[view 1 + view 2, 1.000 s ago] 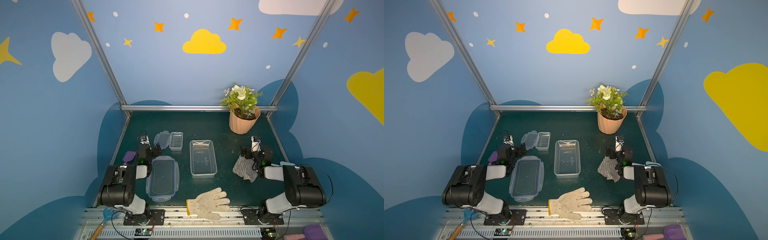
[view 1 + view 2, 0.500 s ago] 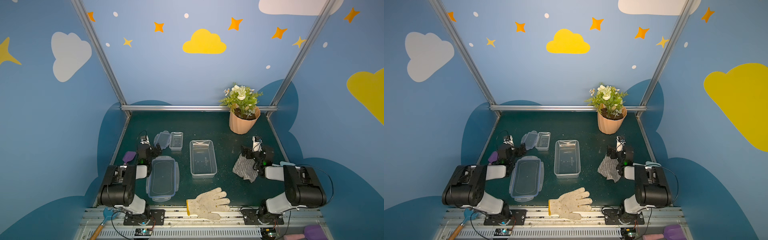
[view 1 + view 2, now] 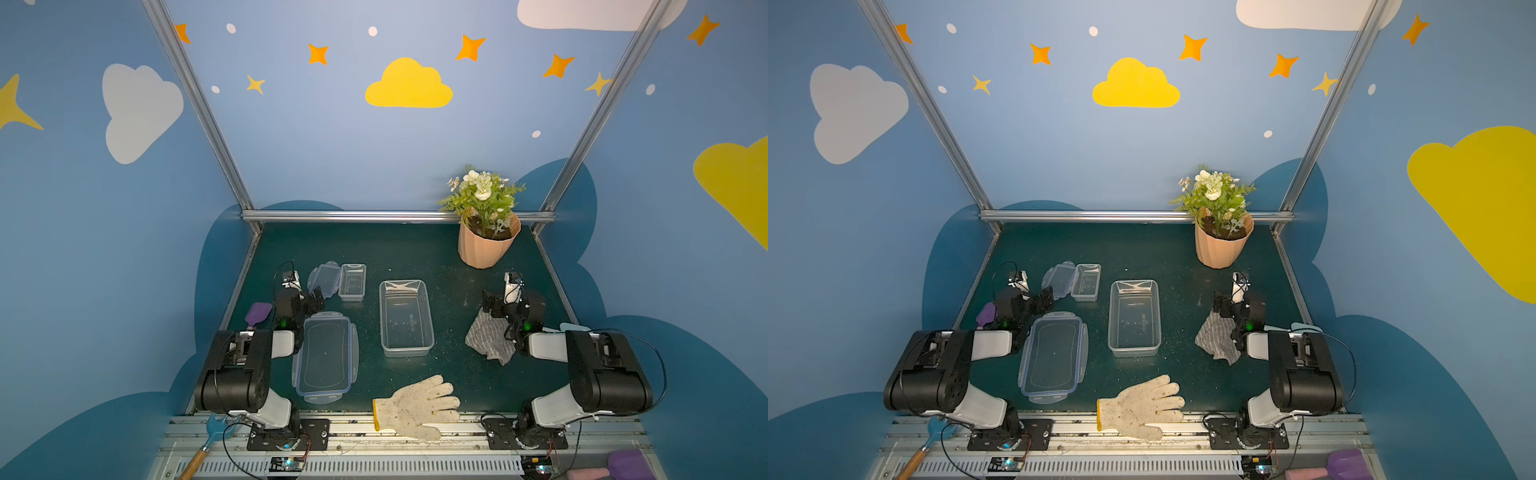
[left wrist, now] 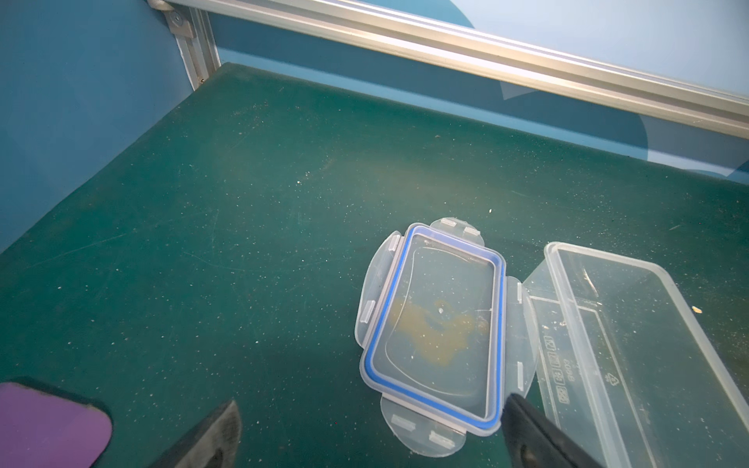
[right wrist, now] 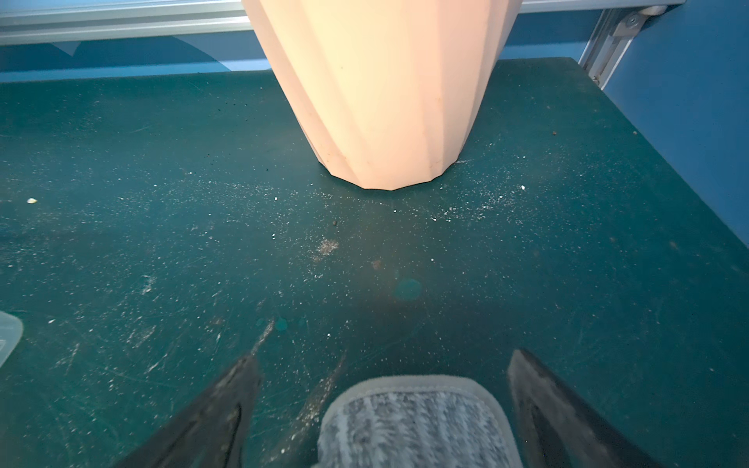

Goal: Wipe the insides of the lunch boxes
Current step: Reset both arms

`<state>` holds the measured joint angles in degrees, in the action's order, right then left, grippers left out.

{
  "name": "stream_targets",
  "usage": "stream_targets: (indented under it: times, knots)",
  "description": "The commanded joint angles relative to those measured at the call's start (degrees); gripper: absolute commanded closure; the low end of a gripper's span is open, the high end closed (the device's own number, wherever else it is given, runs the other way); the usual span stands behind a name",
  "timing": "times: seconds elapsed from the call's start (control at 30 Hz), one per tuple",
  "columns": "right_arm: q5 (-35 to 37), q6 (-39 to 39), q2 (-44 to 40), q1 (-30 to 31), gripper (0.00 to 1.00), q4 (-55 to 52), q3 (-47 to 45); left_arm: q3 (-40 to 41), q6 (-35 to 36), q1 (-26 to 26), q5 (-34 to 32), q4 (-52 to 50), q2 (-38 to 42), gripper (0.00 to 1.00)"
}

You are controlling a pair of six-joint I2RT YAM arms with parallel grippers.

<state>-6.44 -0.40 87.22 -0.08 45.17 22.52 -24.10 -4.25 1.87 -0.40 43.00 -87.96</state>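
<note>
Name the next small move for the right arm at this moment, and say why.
Probably lower the right claw and close it on the grey cloth. Its jaws stand open with the cloth's edge lying loose between them on the mat. The large lunch box and small lunch box already sit uncovered.

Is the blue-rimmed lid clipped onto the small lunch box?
No, the blue-rimmed lid lies flat on the green table beside the small lunch box, which stands open.
</note>
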Motion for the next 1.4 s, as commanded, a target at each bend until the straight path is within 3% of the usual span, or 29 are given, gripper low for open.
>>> stream_targets:
  times: [0.0, 0.1, 0.23, 0.3, 0.4, 0.53, 0.67, 0.73, 0.77, 1.37]
  knots:
    - [-7.01, -1.39, -0.60, -0.78, 0.03, 0.96, 0.34, 0.02, 0.83, 0.20, 0.67, -0.18, 0.51, 0.00]
    - [-7.20, -1.27, -0.60, -0.86, 0.03, 0.93, 0.33, 0.02, 0.83, 0.24, 0.67, -0.11, 0.51, 0.00]
    - [0.82, 0.00, -0.48, 0.55, 0.03, -0.22, 1.07, -0.03, 0.86, 0.24, 0.67, -0.12, 0.51, 0.00]
    - [-4.97, -1.09, -0.59, -0.34, 0.03, 0.43, 0.53, -0.03, 0.82, 0.17, 0.67, -0.16, 0.52, 0.00]
    - [-6.04, -1.13, -0.57, -0.70, 0.03, 0.81, 0.58, 0.02, 0.88, 0.20, 0.67, -0.16, 0.53, 0.00]
    - [11.07, 1.32, -0.48, 2.83, 0.03, 0.78, 0.49, 0.02, 0.83, 0.17, 0.68, -0.13, 0.57, 0.00]
    - [10.33, 1.45, -0.73, 2.57, 0.03, 0.21, 0.57, 0.01, 0.87, 0.24, 0.67, -0.16, 0.51, 0.00]
    - [1.25, -0.45, -0.61, 1.23, 0.03, -0.43, 1.10, 0.02, 0.82, 0.21, 0.67, -0.18, 0.51, 0.00]
    - [0.76, -0.29, -0.84, 0.82, 0.03, -0.72, 1.08, 0.02, 0.85, 0.24, 0.67, -0.14, 0.51, 0.00]
    - [0.90, -0.35, -0.73, 0.91, 0.03, -0.51, 0.96, 0.02, 0.83, 0.17, 0.62, -0.11, 0.51, 0.00]
